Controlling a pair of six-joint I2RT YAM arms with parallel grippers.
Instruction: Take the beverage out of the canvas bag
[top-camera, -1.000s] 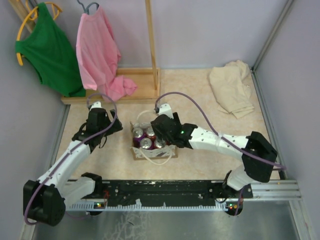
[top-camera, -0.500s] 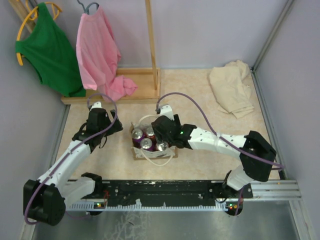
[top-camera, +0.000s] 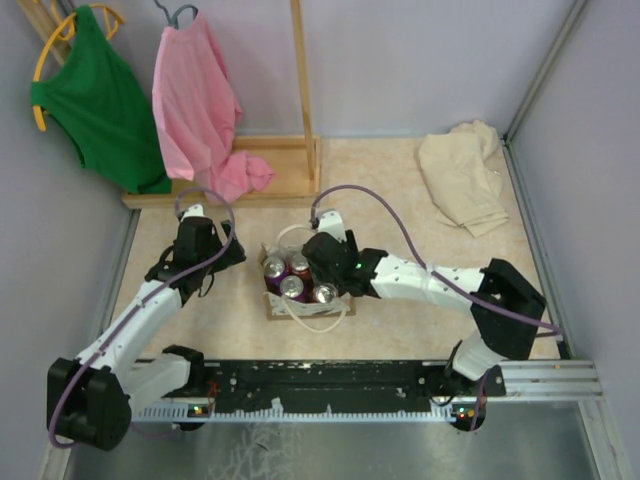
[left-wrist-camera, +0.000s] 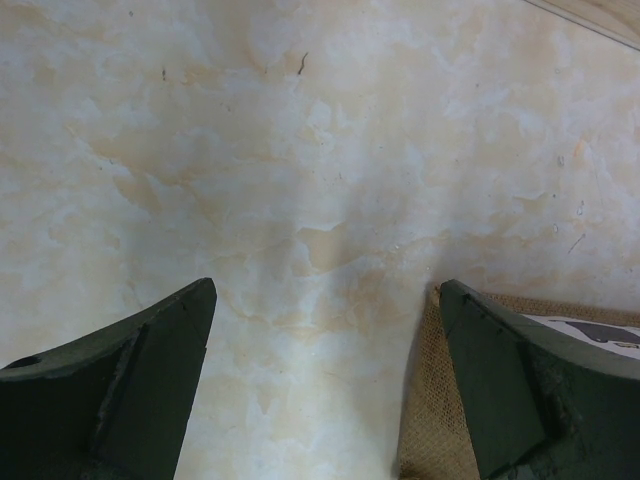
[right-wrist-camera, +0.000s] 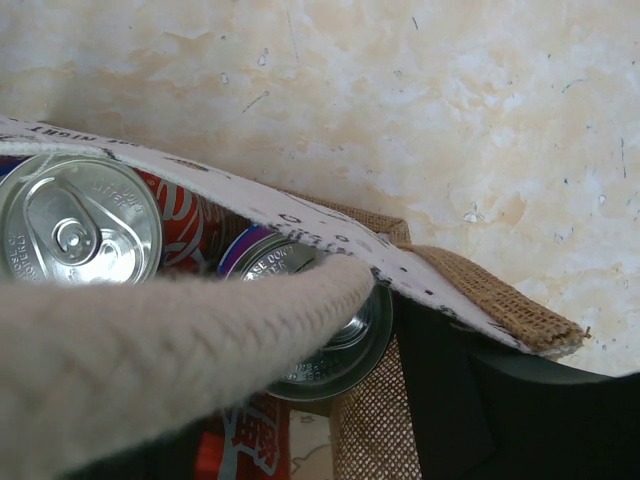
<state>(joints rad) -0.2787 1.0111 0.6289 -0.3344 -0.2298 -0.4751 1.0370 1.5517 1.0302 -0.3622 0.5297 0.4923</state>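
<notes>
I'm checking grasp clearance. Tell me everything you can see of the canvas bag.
The canvas bag is a small, boxy tan tote of burlap-like weave with a white printed lining. It stands upright and open on the table. Its two white rope handles loop outward. It holds cans, and the right gripper is over its far side.

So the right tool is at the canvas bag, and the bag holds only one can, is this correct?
Not quite. The right tool is at the canvas bag, but the bag holds several cans, not one. The top external view shows four can tops inside it.
</notes>
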